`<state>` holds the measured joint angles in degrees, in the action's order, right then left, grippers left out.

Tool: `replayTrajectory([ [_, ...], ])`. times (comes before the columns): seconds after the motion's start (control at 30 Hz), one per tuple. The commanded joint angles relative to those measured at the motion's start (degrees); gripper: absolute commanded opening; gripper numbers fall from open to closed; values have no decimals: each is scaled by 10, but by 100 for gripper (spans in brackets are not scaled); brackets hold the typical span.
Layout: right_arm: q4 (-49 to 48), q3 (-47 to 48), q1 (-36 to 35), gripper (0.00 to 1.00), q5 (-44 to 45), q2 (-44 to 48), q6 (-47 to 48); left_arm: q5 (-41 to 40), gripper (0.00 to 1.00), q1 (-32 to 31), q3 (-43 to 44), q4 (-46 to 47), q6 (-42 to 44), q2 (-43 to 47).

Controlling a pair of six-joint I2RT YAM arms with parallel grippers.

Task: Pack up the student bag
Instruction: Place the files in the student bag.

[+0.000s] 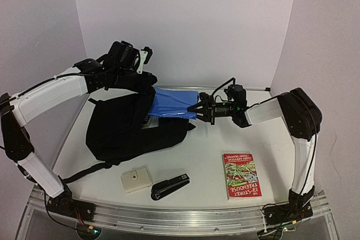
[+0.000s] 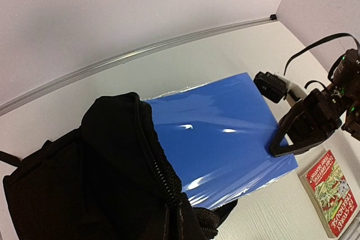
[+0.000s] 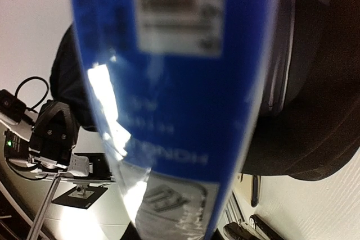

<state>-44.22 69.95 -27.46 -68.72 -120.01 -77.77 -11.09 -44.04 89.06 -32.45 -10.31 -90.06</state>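
student bag (image 1: 126,130) laid on left half of table (image 1: 202,158), mouth rim lifted toward back wall. left gripper (image 1: 142,71) closed on raised rim, fingers buried in fabric. blue packet (image 1: 174,103) pinched at its right edge by right gripper (image 1: 198,111), jaws narrowed onto it. packet's left end hidden behind bag rim. book (image 1: 238,175), stapler (image 1: 170,186) and small white box (image 1: 135,180) seen near front edge.
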Motion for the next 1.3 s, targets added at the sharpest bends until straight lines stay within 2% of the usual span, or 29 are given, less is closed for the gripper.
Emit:
replayTrajectory([
  [0.0, -89, -22, -23, 0, -6, -22, -39, -1, 0, -1, 16, 54, 10, 26],
  [0.33, -91, -65, -32, 0, -3, -15, -23, -9, 0, -1, 10, 54, 11, 30],
  [0.53, -79, -30, -31, 0, 21, -20, -18, 2, 0, -1, 8, 53, 12, 29],
  [0.63, -12, 24, -32, 0, 46, -32, 18, 25, 0, -1, 9, 52, 17, 27],
  [0.73, 135, 81, -38, 0, 79, -34, 112, 43, 0, -1, 14, 49, 19, 23],
  [0.8, 196, 114, -47, 0, 87, -42, 153, 50, 0, -1, 18, 43, 20, 17],
  [1.07, 304, 205, -87, 0, 106, -80, 206, 78, 0, -1, 26, 37, 22, -4],
  [1.27, 315, 263, -109, 0, 126, -133, 196, 103, 0, -2, 42, 32, 22, -21],
])
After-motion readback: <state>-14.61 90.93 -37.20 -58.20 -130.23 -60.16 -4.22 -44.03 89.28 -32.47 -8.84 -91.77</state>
